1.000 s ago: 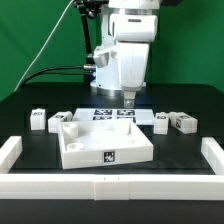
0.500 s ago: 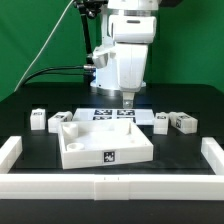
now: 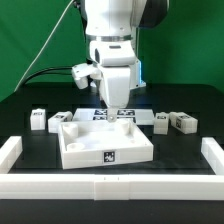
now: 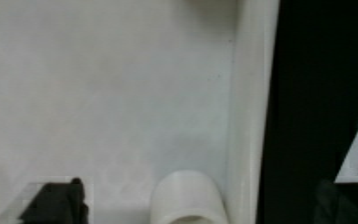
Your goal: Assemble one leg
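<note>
Several legs, small white blocks with tags, lie on the black table: two at the exterior view's left (image 3: 38,119) (image 3: 60,117) and two at its right (image 3: 160,122) (image 3: 182,122). My gripper (image 3: 108,105) hangs over the back edge of the large white tray-like part (image 3: 105,148), apart from all the legs. In the wrist view the gripper (image 4: 194,205) is open and empty. One black finger (image 4: 55,200) shows over the white part (image 4: 123,100); the other is lost against the dark table. A rounded white post (image 4: 190,198) stands between the fingers.
The marker board (image 3: 125,114) lies behind the tray-like part. A low white wall rings the work area at the left (image 3: 10,150), front (image 3: 110,186) and right (image 3: 212,152). A black cable runs behind the arm.
The arm has swung to the exterior view's left and turned. The gripper went from above the marker board to the back edge of the tray-like part. The parts have not moved.
</note>
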You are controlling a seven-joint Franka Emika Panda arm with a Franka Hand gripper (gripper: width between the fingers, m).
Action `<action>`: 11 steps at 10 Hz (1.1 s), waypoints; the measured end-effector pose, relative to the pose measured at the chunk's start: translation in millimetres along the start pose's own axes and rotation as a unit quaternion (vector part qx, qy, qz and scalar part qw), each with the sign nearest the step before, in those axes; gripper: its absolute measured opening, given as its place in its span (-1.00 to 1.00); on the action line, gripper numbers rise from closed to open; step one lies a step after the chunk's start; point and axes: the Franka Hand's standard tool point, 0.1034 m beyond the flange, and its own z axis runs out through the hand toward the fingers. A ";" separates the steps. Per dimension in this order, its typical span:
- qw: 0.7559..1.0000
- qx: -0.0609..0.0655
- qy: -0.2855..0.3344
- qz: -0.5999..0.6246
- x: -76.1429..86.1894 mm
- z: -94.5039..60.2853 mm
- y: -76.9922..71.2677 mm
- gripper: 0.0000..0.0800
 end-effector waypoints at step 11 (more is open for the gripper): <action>0.999 0.031 0.014 0.017 -7.5 34.5 -14.6 0.39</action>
